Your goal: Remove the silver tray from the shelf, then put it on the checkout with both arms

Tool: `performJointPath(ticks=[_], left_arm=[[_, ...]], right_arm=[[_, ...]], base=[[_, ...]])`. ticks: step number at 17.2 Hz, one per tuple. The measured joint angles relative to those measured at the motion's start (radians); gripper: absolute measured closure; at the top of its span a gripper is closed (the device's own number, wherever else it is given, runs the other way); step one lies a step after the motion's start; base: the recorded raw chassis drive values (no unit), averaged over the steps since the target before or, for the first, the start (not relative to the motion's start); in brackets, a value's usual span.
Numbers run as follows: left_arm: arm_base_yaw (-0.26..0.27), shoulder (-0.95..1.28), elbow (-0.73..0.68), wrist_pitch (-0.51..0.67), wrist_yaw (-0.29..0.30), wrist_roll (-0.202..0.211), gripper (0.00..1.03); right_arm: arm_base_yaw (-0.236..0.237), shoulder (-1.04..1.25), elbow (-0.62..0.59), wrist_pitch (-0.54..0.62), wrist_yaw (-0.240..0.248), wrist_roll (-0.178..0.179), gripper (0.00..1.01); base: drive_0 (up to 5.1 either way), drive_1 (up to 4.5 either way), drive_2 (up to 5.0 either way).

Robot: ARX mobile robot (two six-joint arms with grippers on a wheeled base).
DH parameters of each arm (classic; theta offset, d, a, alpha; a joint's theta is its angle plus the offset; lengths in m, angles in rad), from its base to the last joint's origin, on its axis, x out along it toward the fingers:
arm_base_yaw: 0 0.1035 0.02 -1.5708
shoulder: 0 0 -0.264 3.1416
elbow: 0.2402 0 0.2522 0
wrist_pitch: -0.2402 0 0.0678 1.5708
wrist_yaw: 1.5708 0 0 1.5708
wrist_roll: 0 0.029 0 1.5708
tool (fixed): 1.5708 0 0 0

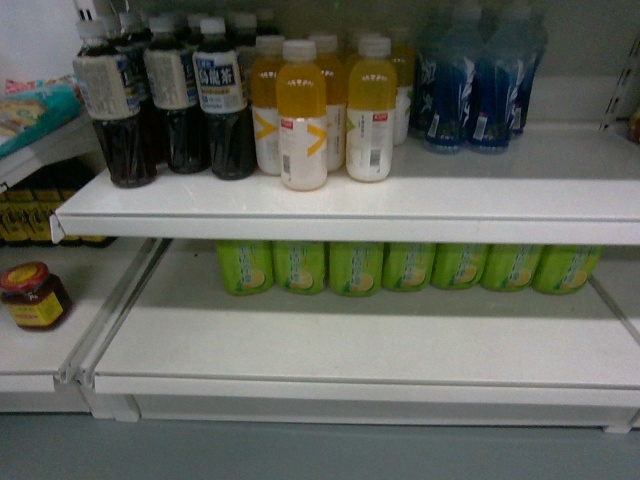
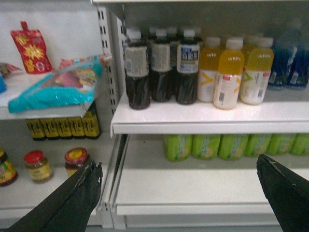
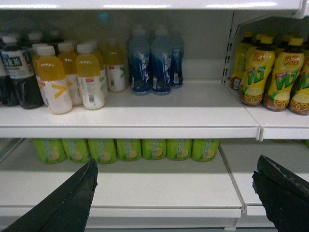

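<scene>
No silver tray in any view, no checkout either; can't tell where the tray sits. Left gripper [image 2: 178, 193] and right gripper [image 3: 174, 191] both have jaws spread wide, holding nothing, aimed at the shelf [image 1: 350, 205], probably scanning for the tray. White shelf boards: dark tea bottles [image 1: 170, 90] at the upper board's left end, yellow bottles [image 1: 320, 105] at the middle, blue bottles [image 1: 480, 80] towards the right end, green bottles [image 1: 410, 265] at the lower board's back. Grey floor [image 1: 300, 450] below.

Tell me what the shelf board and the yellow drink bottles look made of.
The shelf board: seemingly white-painted metal, smooth and slightly glossy, catching soft light reflections, thin folded front edge. The yellow drink bottles: likely translucent plastic, liquid colour showing through, white caps, printed wrap labels.
</scene>
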Motion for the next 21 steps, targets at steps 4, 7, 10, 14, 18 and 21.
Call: performJointPath(ticks=[4, 7, 10, 14, 18, 21], left_arm=[[0.0, 0.0, 0.0, 0.001, -0.003, 0.0, 0.05], [0.0, 0.0, 0.0, 0.001, -0.003, 0.0, 0.05], [0.0, 0.0, 0.0, 0.0, -0.001, 0.0, 0.05], [0.0, 0.0, 0.0, 0.003, 0.0, 0.0, 0.05], [0.0, 0.0, 0.0, 0.002, -0.001, 0.0, 0.05], [0.0, 0.0, 0.0, 0.002, -0.001, 0.0, 0.05]], right_arm=[[0.0, 0.0, 0.0, -0.001, -0.001, 0.001, 0.03], [0.0, 0.0, 0.0, 0.0, 0.0, 0.001, 0.03], [0.0, 0.0, 0.0, 0.0, 0.0, 0.002, 0.03], [0.0, 0.0, 0.0, 0.004, 0.0, 0.002, 0.03], [0.0, 0.0, 0.0, 0.0, -0.001, 0.001, 0.03], [0.0, 0.0, 0.0, 0.0, 0.0, 0.001, 0.03]], base=[[0.0, 0.0, 0.0], [0.0, 0.0, 0.0], [0.0, 0.0, 0.0], [0.0, 0.0, 0.0], [0.0, 0.0, 0.0], [0.0, 0.0, 0.0]])
